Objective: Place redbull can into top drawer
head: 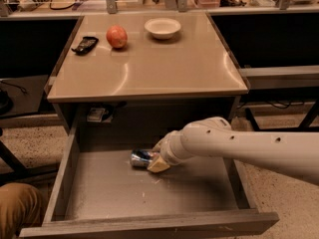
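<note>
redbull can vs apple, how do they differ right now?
The redbull can is slim and silver-blue; the apple is round and orange-red. The can lies on its side in the open top drawer; the apple sits on the desk top. The gripper is at the can; nothing touches the apple. Both are small.

Redbull can (141, 158) silver/blue; top drawer (119, 195) grey w/ scuffs. Gripper (156, 163) cream, at can's right. Apple (116, 36) orange-red, desk (149, 68) tan.
</note>
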Available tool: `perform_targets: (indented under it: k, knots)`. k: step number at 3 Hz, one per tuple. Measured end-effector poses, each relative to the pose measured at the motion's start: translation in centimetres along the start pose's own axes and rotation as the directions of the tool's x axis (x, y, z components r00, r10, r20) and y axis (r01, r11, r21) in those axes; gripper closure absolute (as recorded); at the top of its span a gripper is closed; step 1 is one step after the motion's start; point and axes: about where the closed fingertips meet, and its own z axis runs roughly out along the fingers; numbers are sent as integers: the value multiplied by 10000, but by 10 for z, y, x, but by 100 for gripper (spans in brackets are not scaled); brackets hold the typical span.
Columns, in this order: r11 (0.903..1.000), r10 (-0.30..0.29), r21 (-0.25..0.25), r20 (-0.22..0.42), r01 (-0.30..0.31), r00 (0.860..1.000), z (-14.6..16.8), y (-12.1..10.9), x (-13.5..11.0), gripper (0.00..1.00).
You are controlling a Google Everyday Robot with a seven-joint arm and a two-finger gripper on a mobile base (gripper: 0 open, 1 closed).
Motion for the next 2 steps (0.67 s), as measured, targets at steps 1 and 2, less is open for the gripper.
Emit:
perform_targets:
  k: [1, 2]
  knots:
    - [10000, 0, 0, 0, 0, 10000, 0, 0, 0, 58]
    - [10000, 0, -1, 0, 0, 10000, 0, 0, 0, 34]
